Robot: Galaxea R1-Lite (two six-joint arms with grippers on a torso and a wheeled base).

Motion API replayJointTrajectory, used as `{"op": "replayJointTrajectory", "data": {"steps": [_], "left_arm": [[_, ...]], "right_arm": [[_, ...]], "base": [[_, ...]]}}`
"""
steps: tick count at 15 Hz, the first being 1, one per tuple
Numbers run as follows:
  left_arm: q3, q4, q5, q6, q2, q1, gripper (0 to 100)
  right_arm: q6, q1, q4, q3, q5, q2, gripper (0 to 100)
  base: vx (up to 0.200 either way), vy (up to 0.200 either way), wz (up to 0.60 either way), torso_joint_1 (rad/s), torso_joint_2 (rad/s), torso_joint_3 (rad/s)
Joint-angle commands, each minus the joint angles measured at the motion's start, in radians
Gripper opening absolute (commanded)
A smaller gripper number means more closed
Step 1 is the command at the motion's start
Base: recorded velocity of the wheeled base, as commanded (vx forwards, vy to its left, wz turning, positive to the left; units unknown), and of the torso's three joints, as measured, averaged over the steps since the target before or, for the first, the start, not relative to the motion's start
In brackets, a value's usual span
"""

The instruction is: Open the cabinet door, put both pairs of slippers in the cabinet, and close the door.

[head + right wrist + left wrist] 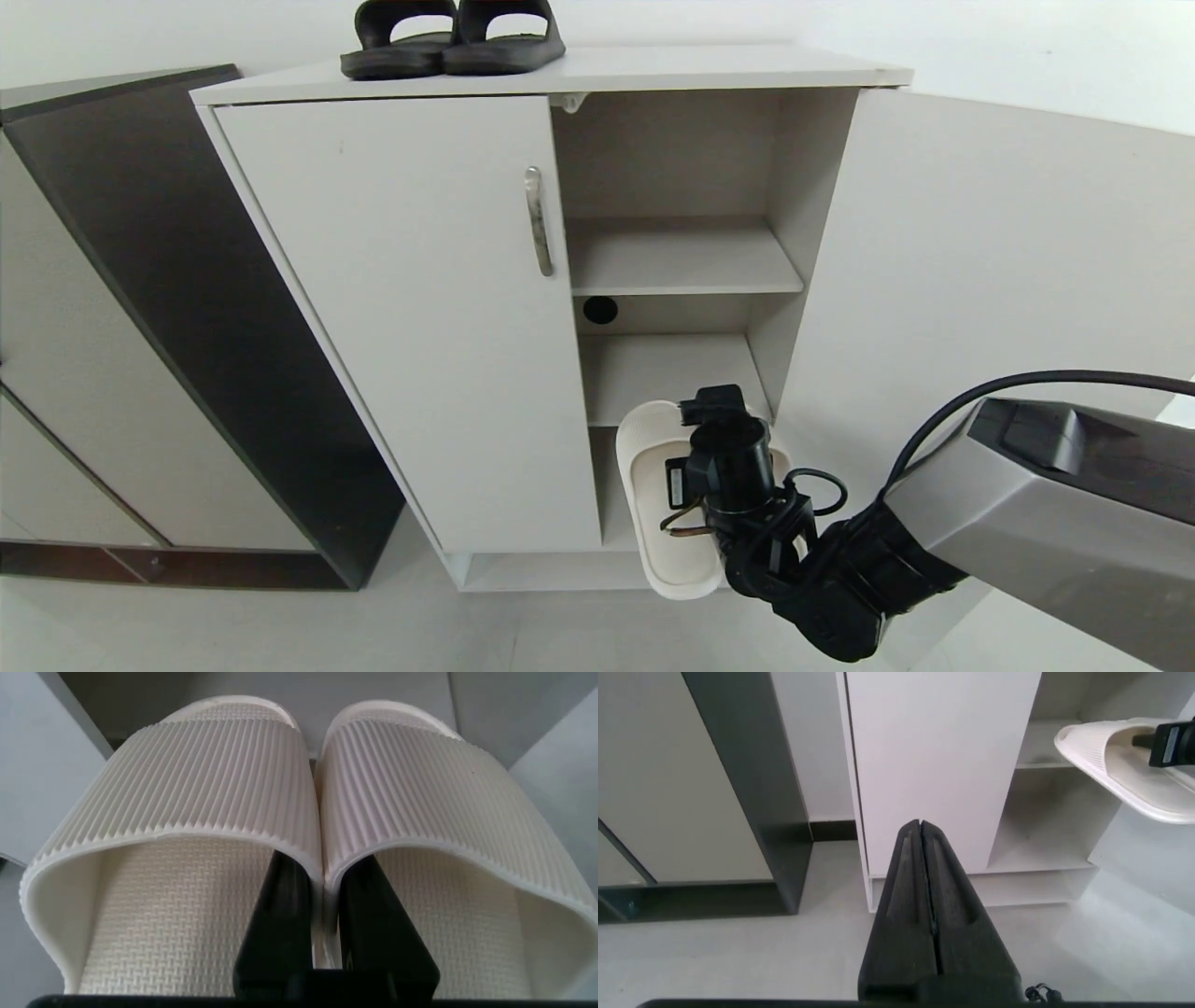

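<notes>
The right gripper (322, 873) was found clamped on the white slippers (215, 793), one black finger inside each, the inner walls pinched together. Straps ribbed, footbeds pebbled. The pair was held low before the cabinet (392, 308), at its open right side. The black slippers (453, 42) were set on its top. The left gripper (920, 831) was closed, empty.

Black slippers (453, 42) cut by head view's top edge, white slippers (653, 499) half hidden behind right gripper (717, 411)

Cabinet (401, 308) open, black slippers (448, 58) atop, cream slippers (649, 495) held
</notes>
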Motion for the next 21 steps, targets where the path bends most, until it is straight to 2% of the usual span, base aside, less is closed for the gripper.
{"op": "replayJointTrajectory", "data": {"steps": [1,5,8,15,18,21], "left_arm": [[0.0,0.0,0.0,0.0,0.002,0.0,0],[0.0,0.0,0.0,0.001,0.0,0.0,0],[0.0,0.0,0.0,-0.009,0.0,0.0,0],[0.0,0.0,0.0,-0.002,0.002,0.0,0],[0.0,0.0,-0.001,0.0,0.002,0.0,0],[0.0,0.0,-0.001,0.0,0.002,0.0,0]], "right_arm": [[-0.001,0.001,-0.001,-0.002,0.0,0.013,0],[0.0,-0.001,-0.01,-0.039,-0.003,0.046,0],[-0.009,-0.001,-0.074,-0.036,-0.02,0.047,0],[-0.08,0.001,-0.263,-0.02,-0.046,0.082,0],[-0.093,-0.002,-0.278,-0.02,-0.046,0.09,0],[-0.093,-0.007,-0.278,-0.02,-0.046,0.09,0]], "base": [[0.0,0.0,0.0,0.007,0.0,-0.203],[0.0,0.0,0.0,0.005,0.0,-0.199],[0.0,0.0,0.0,0.001,0.0,-0.17],[0.0,0.0,0.0,0.002,0.0,-0.008],[0.0,0.0,0.0,0.0,0.0,0.0],[0.2,0.0,0.0,-0.005,0.0,0.001]]}}
